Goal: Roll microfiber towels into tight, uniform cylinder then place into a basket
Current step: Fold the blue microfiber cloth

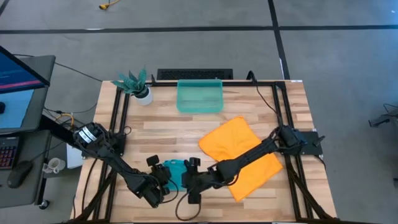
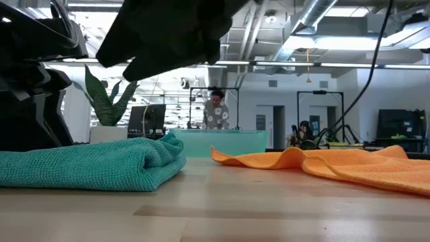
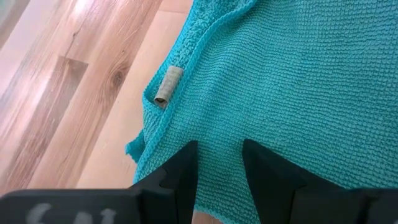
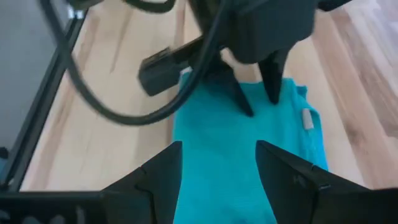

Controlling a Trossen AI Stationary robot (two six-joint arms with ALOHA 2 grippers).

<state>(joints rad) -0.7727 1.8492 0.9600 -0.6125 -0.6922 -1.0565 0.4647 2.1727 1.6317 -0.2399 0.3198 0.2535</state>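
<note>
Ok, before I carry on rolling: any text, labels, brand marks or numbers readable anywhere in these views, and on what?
None can be read.
Teal towel: a small sewn-in tag shows in the left wrist view, too small to show any print.
Monitor left of the table: screen content too blurred to read.
Orange towel, basket: no visible marking.

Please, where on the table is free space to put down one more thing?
Bare wood lies between the plant, the basket and the orange towel. It is crowded at the near edge, where both grippers, left and right, meet over the teal towel.
</note>
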